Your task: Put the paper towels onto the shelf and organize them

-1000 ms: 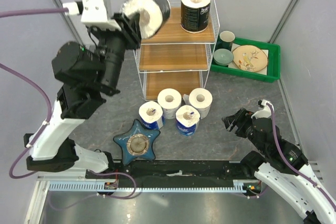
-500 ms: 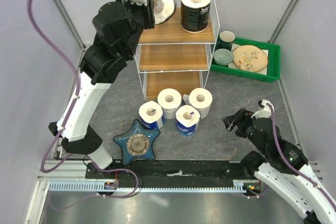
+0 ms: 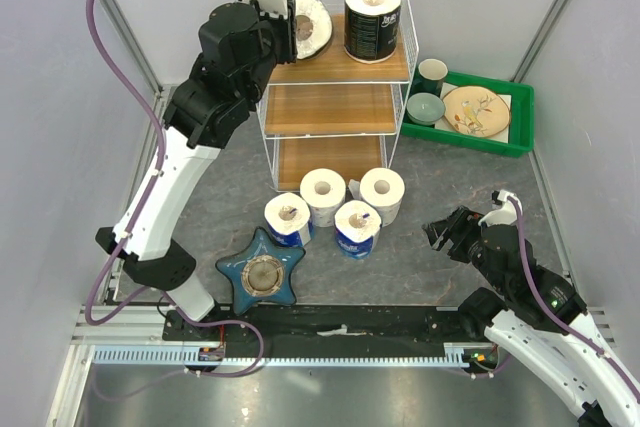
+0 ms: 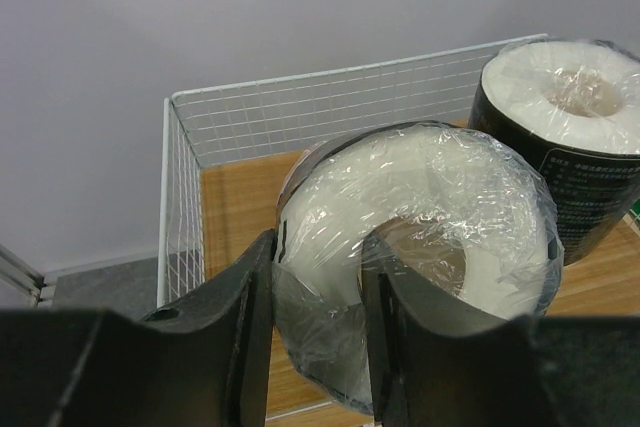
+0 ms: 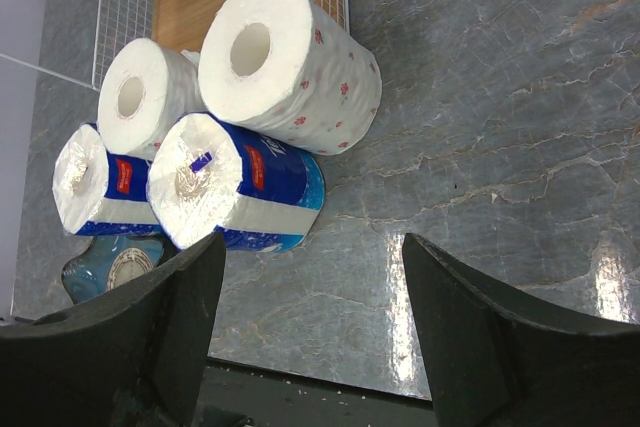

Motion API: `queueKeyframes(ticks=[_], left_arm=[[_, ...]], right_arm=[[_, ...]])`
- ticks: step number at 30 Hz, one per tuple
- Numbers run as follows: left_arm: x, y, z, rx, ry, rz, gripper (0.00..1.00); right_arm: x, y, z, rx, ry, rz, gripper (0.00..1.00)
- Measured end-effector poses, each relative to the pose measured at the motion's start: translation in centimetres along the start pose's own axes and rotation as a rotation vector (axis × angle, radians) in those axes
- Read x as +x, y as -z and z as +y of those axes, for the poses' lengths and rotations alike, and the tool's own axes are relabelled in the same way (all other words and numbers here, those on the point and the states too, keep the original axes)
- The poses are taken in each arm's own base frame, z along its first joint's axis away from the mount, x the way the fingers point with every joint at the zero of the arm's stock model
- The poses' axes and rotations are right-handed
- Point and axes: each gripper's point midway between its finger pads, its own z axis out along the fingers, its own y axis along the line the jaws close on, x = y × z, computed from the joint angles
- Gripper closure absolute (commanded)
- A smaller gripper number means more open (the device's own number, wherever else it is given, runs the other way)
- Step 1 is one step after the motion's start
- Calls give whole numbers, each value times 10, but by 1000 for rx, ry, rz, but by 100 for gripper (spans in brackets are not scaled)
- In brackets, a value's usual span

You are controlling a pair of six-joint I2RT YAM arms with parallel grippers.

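- Over the top tier of the shelf, seen from above, my left gripper is clamped on a black-wrapped roll. The roll hangs on its side at the tier's left end, with its core tilted up toward the top camera. There is bare wood between it and the upright black roll. My right gripper waits low on the worktop, to the right of the four loose rolls and nearer to them than my left.
- From my left wrist, the held roll fills the jaws. One finger is outside it and the other seems to sit in the core. The wire rim stands to the left and behind, and the upright roll is just beside on the right. I judge the free room is straight down onto the wood.
- From my right wrist, the right gripper is spread apart and holds nothing. The nearest blue-white roll lies ahead and to the left, with its long axis slanting across my jaws. It touches the flowered white roll. Bare worktop lies to the right.
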Motion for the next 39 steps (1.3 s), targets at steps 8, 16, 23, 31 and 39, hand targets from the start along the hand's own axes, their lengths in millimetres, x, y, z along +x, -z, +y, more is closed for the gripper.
queueKeyframes(ticks=[8,16,23,31,39], left_arm=[[3,-2,1,7,19,5,65],[0,2,2,14,22,0,64],[-7,8,5,13,29,-14,51],[-6,6,6,11,32,-16,47],[-6,4,6,12,34,-21,43]], right_arm=[[0,0,0,0,0,0,20],[0,0,0,0,0,0,20],[0,0,0,0,0,0,20],[0,0,0,0,0,0,20],[0,0,0,0,0,0,20]])
